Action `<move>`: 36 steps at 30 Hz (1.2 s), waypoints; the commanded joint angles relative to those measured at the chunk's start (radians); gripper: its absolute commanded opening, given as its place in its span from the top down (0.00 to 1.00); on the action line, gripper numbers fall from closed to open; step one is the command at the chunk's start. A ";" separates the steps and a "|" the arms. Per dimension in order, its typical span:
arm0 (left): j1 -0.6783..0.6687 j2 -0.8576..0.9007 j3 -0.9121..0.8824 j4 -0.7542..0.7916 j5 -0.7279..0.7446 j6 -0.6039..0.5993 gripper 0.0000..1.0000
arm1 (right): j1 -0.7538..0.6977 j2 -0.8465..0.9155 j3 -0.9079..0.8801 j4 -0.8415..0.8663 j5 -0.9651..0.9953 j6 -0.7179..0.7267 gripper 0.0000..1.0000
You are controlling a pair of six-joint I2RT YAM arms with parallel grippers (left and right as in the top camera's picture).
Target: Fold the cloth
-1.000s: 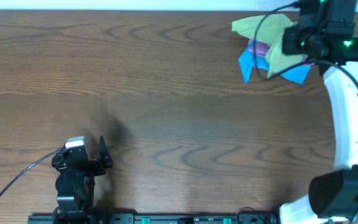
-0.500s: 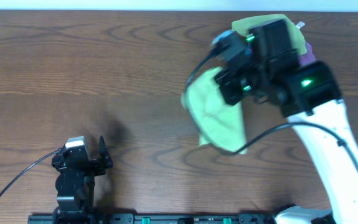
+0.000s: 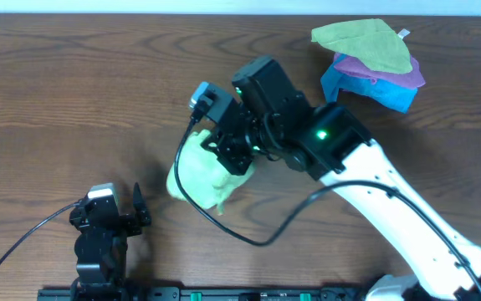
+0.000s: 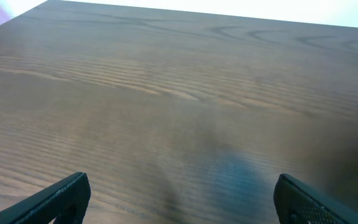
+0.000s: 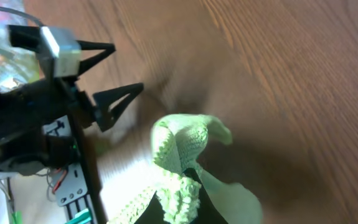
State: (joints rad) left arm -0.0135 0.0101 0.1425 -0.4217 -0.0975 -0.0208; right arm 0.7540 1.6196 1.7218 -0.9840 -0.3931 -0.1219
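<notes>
Near the middle of the brown wood-grain table, right gripper pinching the crumpled lime-green terry cloth, bunched just beside its fingers; well apart by the front edge, left gripper spread wide, holding nothing; at the far right corner, stack of green, purple and blue cloths.
</notes>
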 commanded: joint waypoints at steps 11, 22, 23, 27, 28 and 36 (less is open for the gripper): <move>0.002 -0.006 -0.018 -0.010 -0.007 0.018 0.05 | -0.247 0.364 0.003 0.422 0.394 -0.023 0.62; 0.002 -0.006 -0.018 -0.010 -0.007 0.018 0.05 | -0.305 0.300 0.006 0.256 0.222 0.043 0.07; 0.002 -0.006 -0.018 -0.010 -0.007 0.018 0.05 | -0.301 0.300 0.006 0.210 0.196 0.063 0.10; 0.002 -0.006 -0.018 -0.009 -0.007 0.018 0.05 | -0.278 0.309 -0.014 0.055 0.077 0.091 0.22; 0.002 -0.006 -0.018 -0.009 -0.007 0.018 0.05 | -0.265 0.314 -0.025 0.035 0.051 0.091 0.22; 0.002 -0.006 -0.018 -0.009 -0.007 0.018 0.05 | -0.189 0.359 -0.111 0.005 0.007 0.092 0.18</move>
State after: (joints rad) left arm -0.0135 0.0101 0.1425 -0.4217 -0.0975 -0.0208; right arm 0.5423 1.9450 1.6379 -0.9760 -0.3332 -0.0463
